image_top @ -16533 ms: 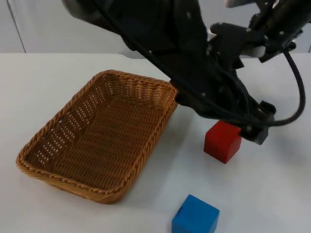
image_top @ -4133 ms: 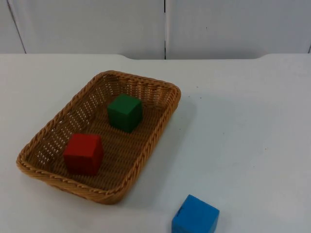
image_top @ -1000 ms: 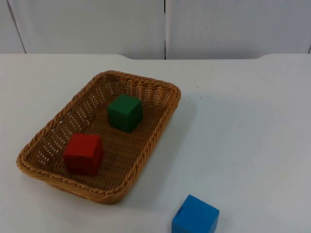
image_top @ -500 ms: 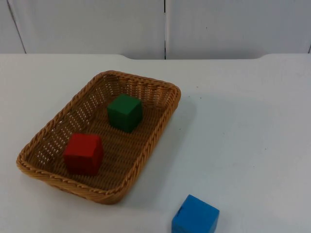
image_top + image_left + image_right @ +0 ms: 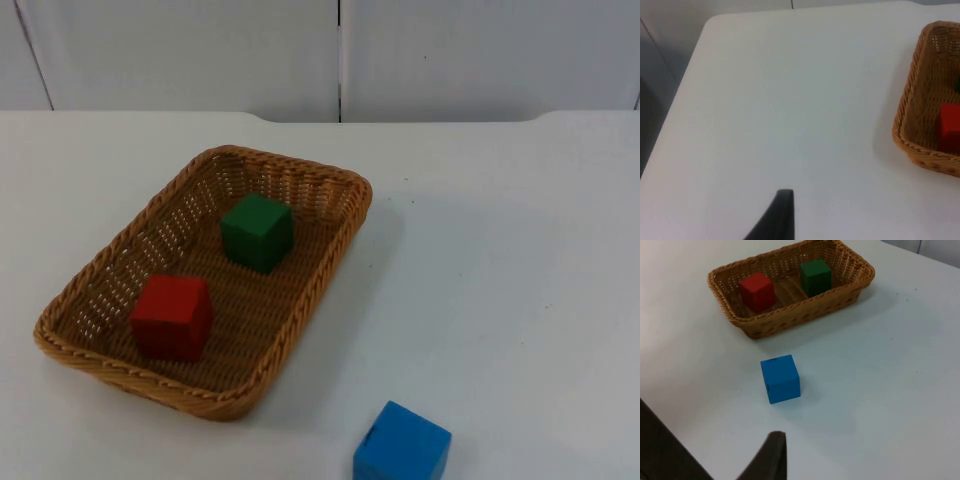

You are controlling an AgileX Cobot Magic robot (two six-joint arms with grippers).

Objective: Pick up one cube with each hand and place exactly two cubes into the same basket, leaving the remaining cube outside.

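Wicker basket point(image 5: 80, 335), oblong, tan, on white tabletop point(image 5: 520, 250). Inside: one red cube point(image 5: 172, 316) near end, one green cube point(image 5: 257, 232) far end, apart. One blue cube point(image 5: 402, 445) outside, near basket's corner. Three cubes total. Nothing moved since a second ago. Fingers' state: cannot tell, either arm.

White table top point(image 5: 520, 260), grey partition wall point(image 5: 200, 50) behind it with a vertical seam point(image 5: 339, 60)
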